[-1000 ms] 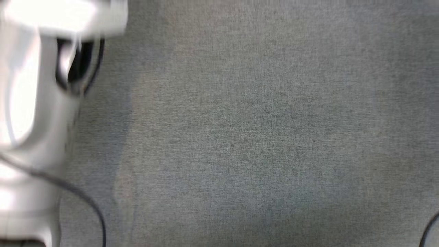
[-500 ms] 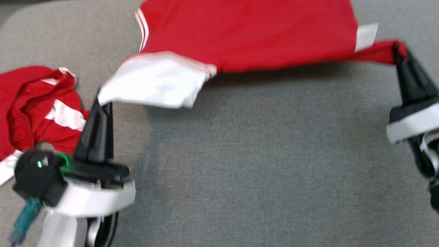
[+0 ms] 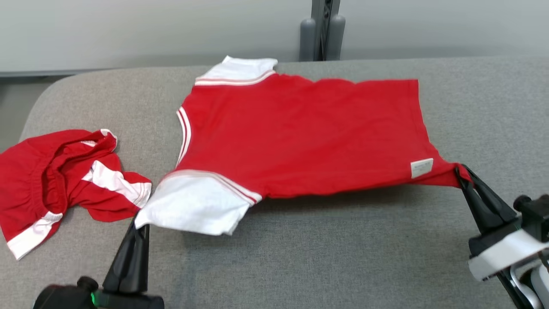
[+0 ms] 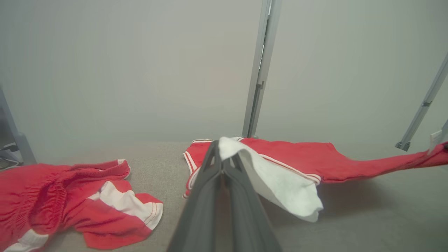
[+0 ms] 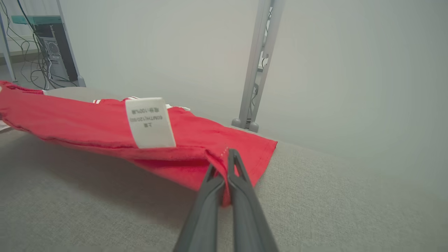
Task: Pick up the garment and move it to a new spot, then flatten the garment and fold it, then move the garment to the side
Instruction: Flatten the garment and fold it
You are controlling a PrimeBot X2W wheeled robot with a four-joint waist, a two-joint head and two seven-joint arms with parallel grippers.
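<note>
Head view: red short-sleeved cloth shirt with white sleeves (image 3: pixel 300 133) lies spread on the grey fabric-covered table (image 3: pixel 321 257), near edge raised. My left gripper (image 3: pixel 136 222) is clenched on the near white sleeve and my right gripper (image 3: pixel 462 171) on the near hem corner. Crumpled red shorts with white stripes (image 3: pixel 55 176) lie apart, to the left.
Left wrist view: fingers pinched together, sleeve draped over the tips.
Right wrist view: fingers pinched on the red hem, near a white care label (image 5: pixel 149 122).

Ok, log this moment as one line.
garment: red shirt with white sleeves, near edge lifted off grey fabric table | left gripper: shut on sleeve | right gripper: shut on hem
</note>
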